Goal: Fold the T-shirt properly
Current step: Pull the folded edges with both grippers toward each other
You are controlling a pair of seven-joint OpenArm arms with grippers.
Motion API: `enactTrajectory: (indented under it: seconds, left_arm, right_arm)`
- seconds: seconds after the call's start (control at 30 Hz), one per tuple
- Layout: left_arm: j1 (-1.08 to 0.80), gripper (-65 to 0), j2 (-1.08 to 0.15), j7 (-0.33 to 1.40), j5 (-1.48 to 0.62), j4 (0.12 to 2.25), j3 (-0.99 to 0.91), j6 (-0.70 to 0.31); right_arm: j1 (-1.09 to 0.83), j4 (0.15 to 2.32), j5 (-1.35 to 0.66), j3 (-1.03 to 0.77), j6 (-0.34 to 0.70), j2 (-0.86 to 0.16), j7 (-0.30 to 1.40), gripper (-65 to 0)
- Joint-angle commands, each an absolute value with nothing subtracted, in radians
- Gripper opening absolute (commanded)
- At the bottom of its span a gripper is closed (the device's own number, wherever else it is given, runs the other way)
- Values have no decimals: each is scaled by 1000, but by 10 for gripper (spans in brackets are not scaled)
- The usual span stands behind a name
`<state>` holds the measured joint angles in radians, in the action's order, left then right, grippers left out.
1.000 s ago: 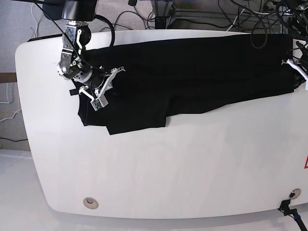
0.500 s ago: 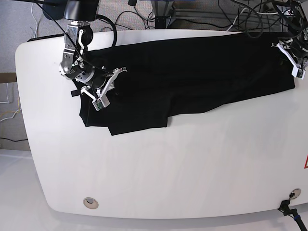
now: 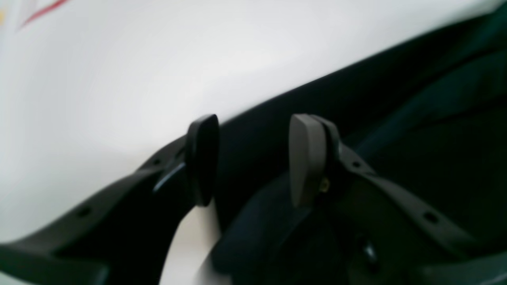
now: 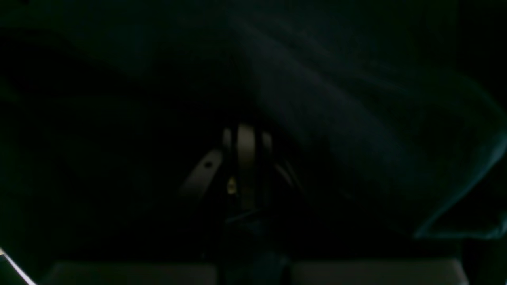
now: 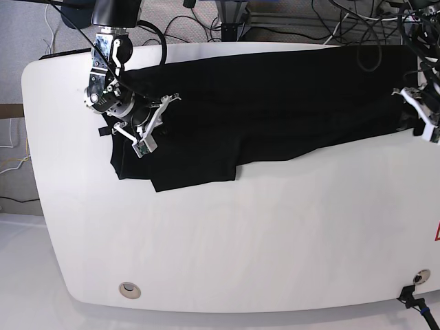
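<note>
Since half a second ago, the left gripper (image 5: 421, 113) has dropped from the upper right corner of the base view to sit lower along the right edge, at the right end of the T-shirt (image 5: 275, 103), while the right gripper (image 5: 148, 127) has barely shifted at upper left. Black cloth stretches across the upper part of the white table (image 5: 240, 240), from the left arm's side to the far right edge, with a folded flap hanging lower at centre left; its print is not visible. In the left wrist view the left gripper (image 3: 253, 158) has its jaws apart, with a clear gap between the two dark pads (image 3: 305, 158), poised at the boundary where the T-shirt (image 3: 416, 138) meets the bright table (image 3: 138, 71); whether the pads touch the fabric cannot be told. The right wrist view is very dark: the right gripper (image 4: 245, 166) is deep among folds of the T-shirt (image 4: 356, 118), and its pale fingers (image 4: 246, 158) appear close together, though whether cloth is pinched between them cannot be told. Beyond the table's far edge run tangled black cables (image 5: 344, 24) over a grey floor (image 5: 27, 27), and a round grommet (image 5: 129, 289) sits near the table's lower left rim.
</note>
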<state>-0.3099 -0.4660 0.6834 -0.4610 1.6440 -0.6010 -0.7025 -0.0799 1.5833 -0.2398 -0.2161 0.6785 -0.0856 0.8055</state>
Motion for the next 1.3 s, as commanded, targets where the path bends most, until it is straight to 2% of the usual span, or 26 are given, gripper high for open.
enactTrajectory:
  seconds: [0.0, 0.23, 0.4, 0.5, 0.73, 0.83, 1.17, 1.27]
  left_arm:
    - [-303, -379, -464, 662, -418, 1610, -544, -698]
    - [-196, -379, -412, 656, -295, 1426, -449, -698]
    - [-139, -379, -412, 638, -292, 1351, -441, -698]
    - [-113, -379, -412, 634, -275, 1345, -440, -698]
    - [-42, -379, -412, 634, -206, 1339, -392, -698]
    - [-1, -379, -412, 628, -206, 1277, -381, -698]
    - [150, -379, -440, 535, -206, 1075, -292, -698]
    - [166, -379, -440, 535, -209, 1076, -292, -698]
  right_arm:
    - [-62, 1652, -257, -217, 677, -91, 791, -650]
    - [-62, 1845, -257, -214, 677, -61, 851, -650]
    - [-45, 1896, -248, -214, 677, -28, 852, -552]
    - [2, 1805, -246, -219, 677, -30, 842, -551]
    - [71, 1529, -246, -217, 677, -65, 699, -565]
    - [61, 1488, -246, -217, 677, -65, 670, -590]
    - [177, 1119, -246, -217, 677, -137, 478, -590]
    - [205, 1107, -254, -214, 677, -145, 476, -588]
